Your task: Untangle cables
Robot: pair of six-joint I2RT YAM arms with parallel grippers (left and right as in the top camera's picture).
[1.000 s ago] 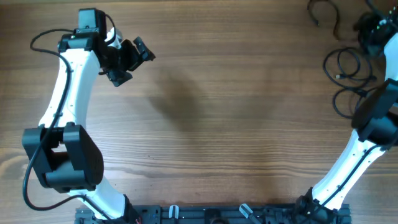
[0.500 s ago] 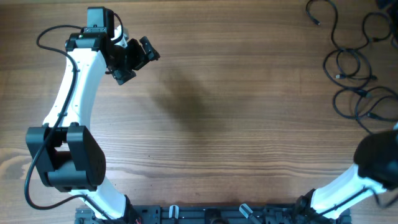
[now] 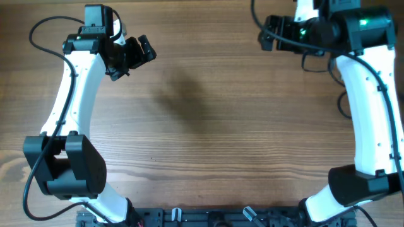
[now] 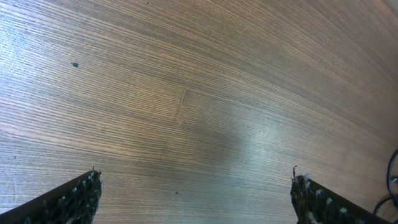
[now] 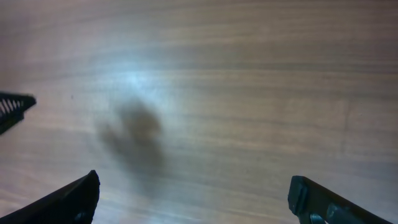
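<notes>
Left gripper hangs over the far left part of the wooden table, its two fingers spread wide. In the left wrist view the two toothed fingertips show, one in each lower corner, with nothing but bare wood grain between them, and a bit of black cable at the right edge.

The right gripper is over the far right part of the table and points toward the left. In its own wrist view the two fingertips also stand far apart in the lower corners, with blurred wood between and nothing in the grasp.

The cables lie on the table at the far right, mostly hidden beneath the white right arm. From overhead, only short black arcs peek out along the arm's left edge: one beside the forearm and another a little farther up, just below the wrist. They lie to the right of the right gripper and nearer the robot's base than it, apart from its fingertips. They are well apart from the left gripper, across the whole width of the table.

Two arms and two grippers are in view. How many cables there are cannot be told, since the arm covers most of them.
</notes>
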